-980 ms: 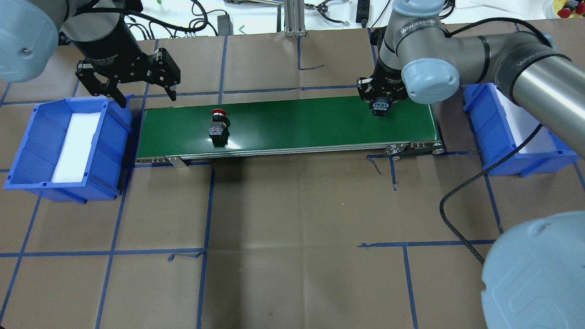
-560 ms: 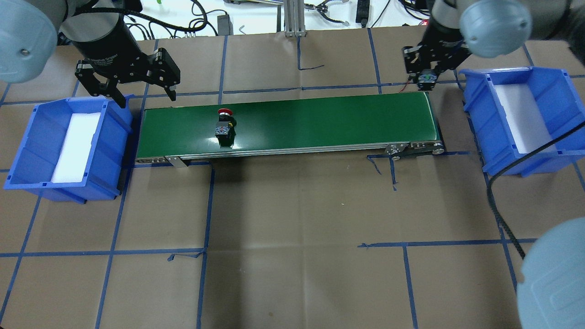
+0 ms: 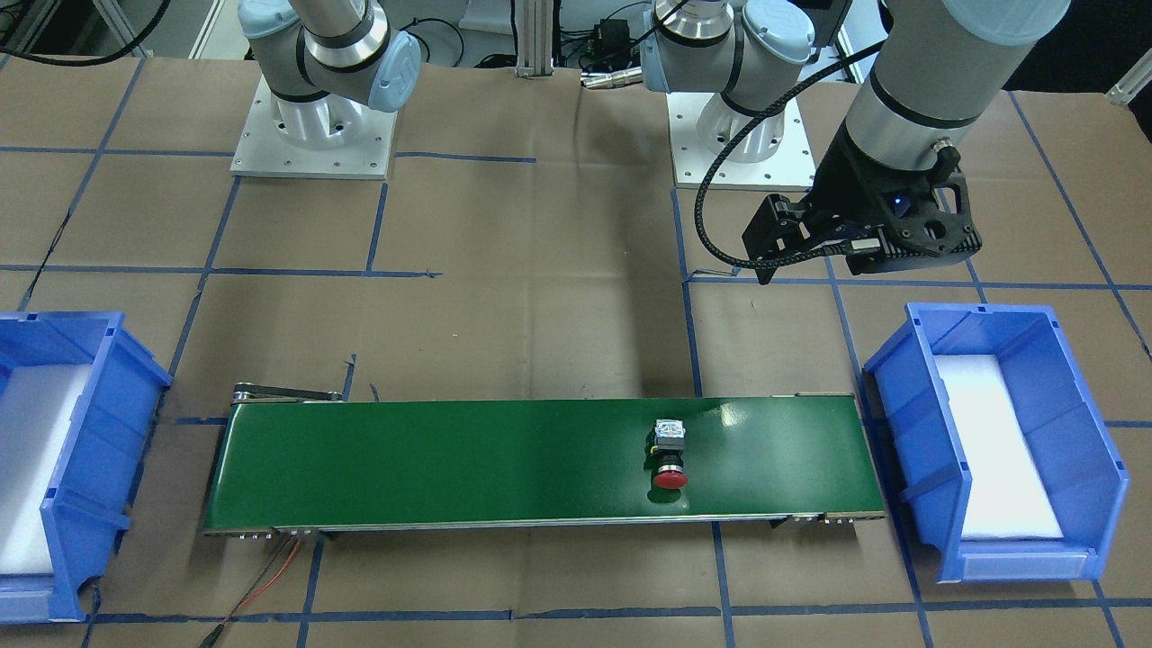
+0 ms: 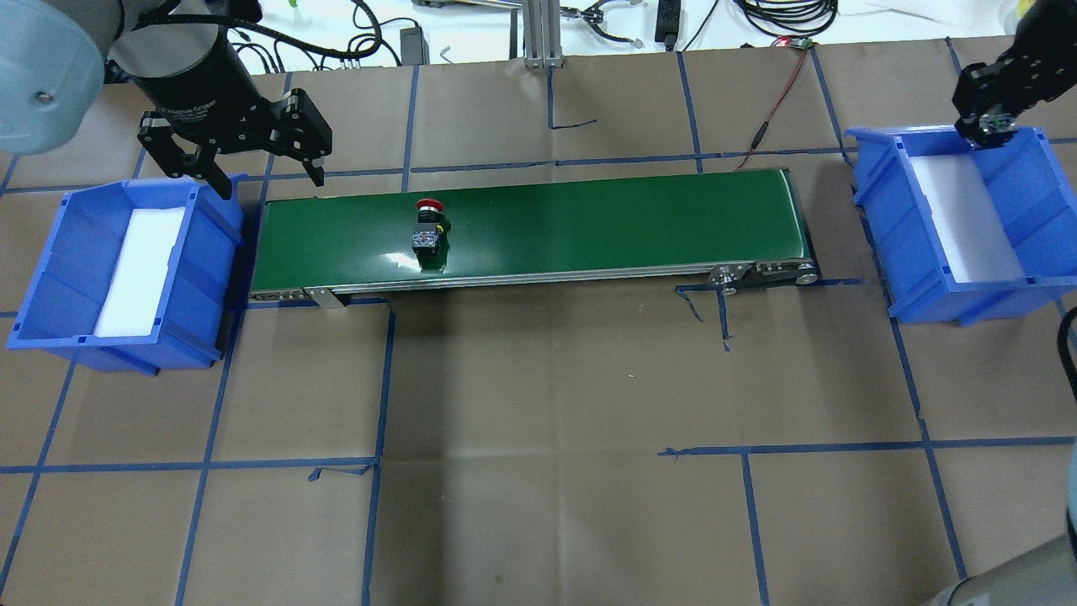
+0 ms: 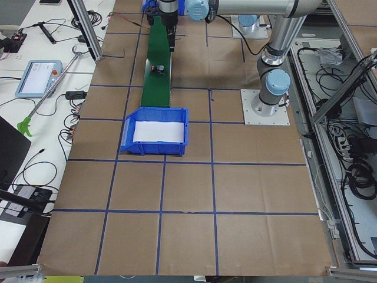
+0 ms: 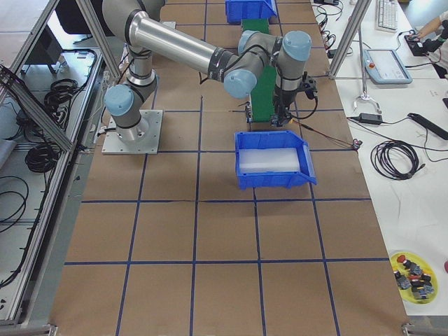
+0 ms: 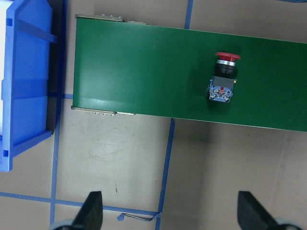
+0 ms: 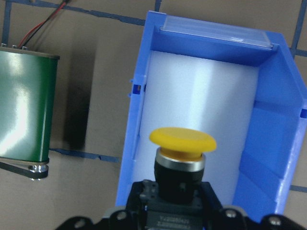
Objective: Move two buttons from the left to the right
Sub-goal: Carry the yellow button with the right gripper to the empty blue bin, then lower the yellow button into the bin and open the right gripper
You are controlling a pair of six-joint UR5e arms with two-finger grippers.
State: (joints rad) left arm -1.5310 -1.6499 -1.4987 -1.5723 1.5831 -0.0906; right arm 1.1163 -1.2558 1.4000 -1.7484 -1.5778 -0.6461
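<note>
The red button (image 4: 427, 225) lies on its side on the green conveyor belt (image 4: 589, 219), left of the belt's middle; it also shows in the front view (image 3: 670, 459) and the left wrist view (image 7: 223, 79). My left gripper (image 4: 269, 181) is open and empty, held above the edge of the belt's left part. My right gripper (image 4: 993, 126) is shut on the yellow button (image 8: 182, 158) and holds it above the far end of the right blue bin (image 8: 268, 120).
The left blue bin (image 4: 59, 252) with a white liner stands at the belt's left end. The right blue bin (image 4: 875, 219) stands at its right end. A red and black wire (image 4: 770, 118) runs behind the belt. Blue tape lines cross the brown table.
My right gripper has carried the yellow button from the belt's right end to above the right bin. The red button has moved a little to the right on the belt. The left gripper has not moved.
</note>
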